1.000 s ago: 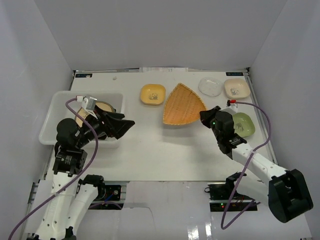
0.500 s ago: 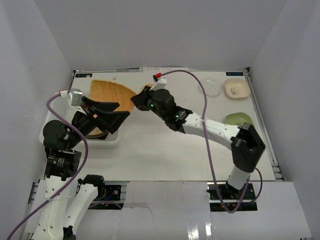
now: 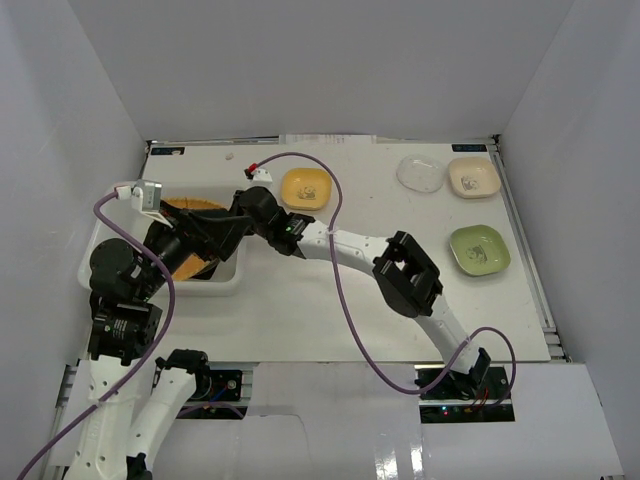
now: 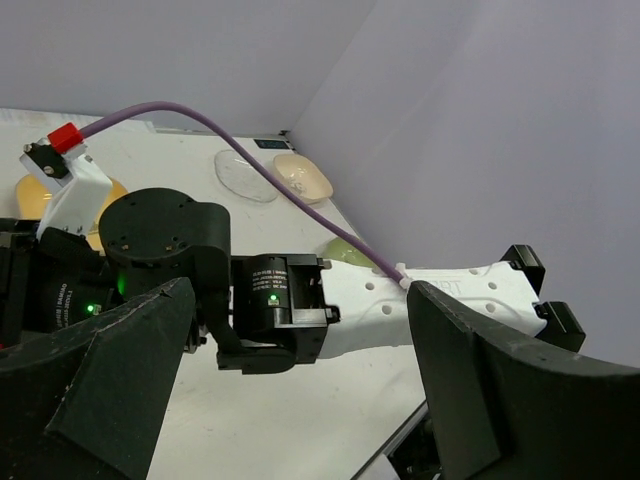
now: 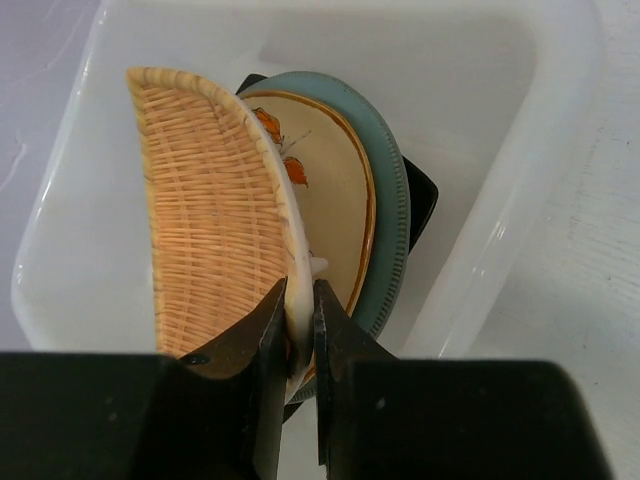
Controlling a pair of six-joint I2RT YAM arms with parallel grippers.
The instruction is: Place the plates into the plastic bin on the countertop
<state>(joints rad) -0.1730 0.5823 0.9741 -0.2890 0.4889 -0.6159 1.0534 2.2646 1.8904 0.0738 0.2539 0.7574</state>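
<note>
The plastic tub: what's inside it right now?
An orange woven plate, on edge in the right gripper, leans over a floral cream plate, a teal plate and a dark square plate. The stack hides anything beneath.

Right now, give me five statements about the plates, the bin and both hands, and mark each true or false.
1. The right hand grips the orange woven plate by its rim. True.
2. The left hand is shut on a plate. False: it is open and empty.
3. The green plate lies in the plastic bin. False: it sits on the countertop.
4. In the bin, a floral cream plate lies on a teal plate. True.
5. The yellow plate sits outside the bin. True.
</note>
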